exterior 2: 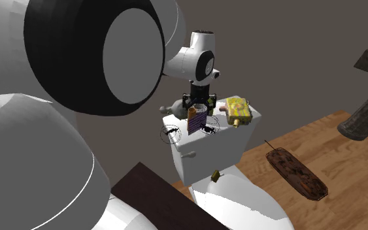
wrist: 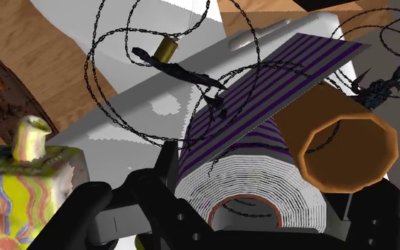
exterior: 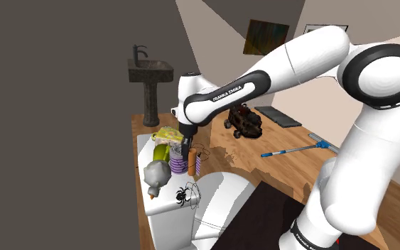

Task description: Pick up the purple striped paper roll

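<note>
Paper roll (wrist: 251, 181): purple stripes over white layers. It stands on end on the toilet tank lid (wrist: 120, 121), and I look down into its core. A loose striped sheet runs off it, away from me.
My tool (wrist: 269, 177): spread wide and lowered over the roll, one finger on each side. One finger (wrist: 164, 167) sits close against the roll's wall. The roll rests on the lid, not lifted.
Orange tube (wrist: 344, 145): hollow, just beside the roll and touching its loose sheet, with its open end turned my way.
Spiders: a black one (wrist: 184, 71) lies past the roll and a second (wrist: 376, 89) beyond the tube. Dark chain-like loops hang round each of them.
Yellow box (wrist: 20, 192): wavy coloured pattern and a short spout on top. It is on the same lid, beside the finger that lies away from the tube.
Grey lump (exterior: 155, 172): on the lid, towards the shoulder view's left of the roll, with a green thing (exterior: 161, 152) behind it.
Floor (exterior: 262, 160): wooden boards. A blue-handled mop (exterior: 290, 150) lies on them, well apart from the tank.
Sink (exterior: 150, 74): dark, on a pedestal, against the far wall.
</note>
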